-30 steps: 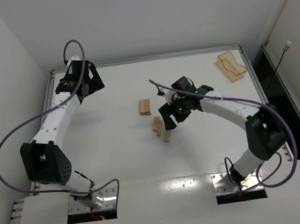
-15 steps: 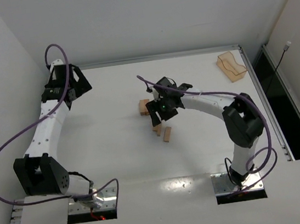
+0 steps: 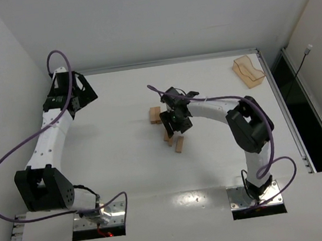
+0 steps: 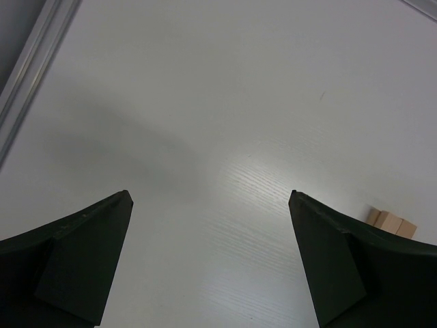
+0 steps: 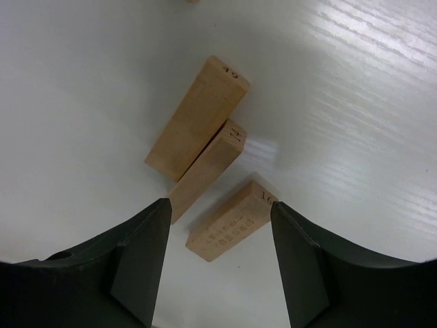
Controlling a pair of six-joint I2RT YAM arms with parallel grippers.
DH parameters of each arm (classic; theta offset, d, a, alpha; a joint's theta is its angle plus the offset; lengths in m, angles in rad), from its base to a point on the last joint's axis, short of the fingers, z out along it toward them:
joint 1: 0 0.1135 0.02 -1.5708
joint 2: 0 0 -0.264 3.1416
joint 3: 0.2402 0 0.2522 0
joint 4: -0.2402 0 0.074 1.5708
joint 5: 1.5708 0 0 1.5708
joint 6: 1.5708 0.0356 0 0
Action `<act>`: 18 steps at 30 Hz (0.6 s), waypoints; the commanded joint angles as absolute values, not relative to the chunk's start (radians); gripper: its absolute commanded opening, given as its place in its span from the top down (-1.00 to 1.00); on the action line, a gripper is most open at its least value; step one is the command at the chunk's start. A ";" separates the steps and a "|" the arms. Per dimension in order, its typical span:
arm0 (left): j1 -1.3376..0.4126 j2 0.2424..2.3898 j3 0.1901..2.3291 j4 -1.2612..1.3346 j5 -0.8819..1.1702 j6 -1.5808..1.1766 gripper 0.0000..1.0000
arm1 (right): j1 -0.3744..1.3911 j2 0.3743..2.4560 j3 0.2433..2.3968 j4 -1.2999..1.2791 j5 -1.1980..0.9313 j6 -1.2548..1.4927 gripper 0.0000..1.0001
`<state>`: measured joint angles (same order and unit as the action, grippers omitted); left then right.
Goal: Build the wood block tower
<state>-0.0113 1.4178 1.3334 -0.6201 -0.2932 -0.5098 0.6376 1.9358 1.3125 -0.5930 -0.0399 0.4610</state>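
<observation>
In the right wrist view three light tan wood blocks lie flat on the white table: two touching side by side and one marked 16 lying between my fingertips. My right gripper is open above them and holds nothing. In the top view it hovers over those loose blocks, just right of a small stack of blocks. My left gripper is open and empty at the far left. Its wrist view shows bare table and the stack far off.
A translucent orange-tan plastic tray stands at the back right corner. The table's raised metal edge runs close to the left gripper. Purple cables loop off both arms.
My right gripper has turned and come down over the loose blocks beside the stack, its jaws narrowing. My left arm drew back to the left and is still moving slowly.
</observation>
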 commanded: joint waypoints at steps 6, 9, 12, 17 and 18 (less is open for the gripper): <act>0.009 1.381 1.299 -0.609 -0.270 -0.531 -0.99 | 0.653 1.983 1.411 -0.580 -0.031 0.491 -0.14; 0.009 1.381 1.310 -0.609 -0.261 -0.531 -0.99 | 0.653 1.994 1.397 -0.580 -0.022 0.491 -0.12; 0.009 1.390 1.319 -0.609 -0.261 -0.531 -0.99 | 0.653 2.003 1.376 -0.580 -0.012 0.491 -0.01; 0.009 1.399 1.319 -0.609 -0.252 -0.531 -0.99 | 0.653 2.003 1.367 -0.580 -0.003 0.491 0.17; 0.009 1.399 1.319 -0.609 -0.252 -0.531 -0.99 | 0.644 2.003 1.367 -0.580 -0.003 0.491 0.17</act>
<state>-0.0048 1.4170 1.2984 -0.6224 -0.2657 -0.5186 0.6449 2.0064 1.3685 -0.5850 -0.0242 0.4759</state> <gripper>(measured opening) 0.993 0.421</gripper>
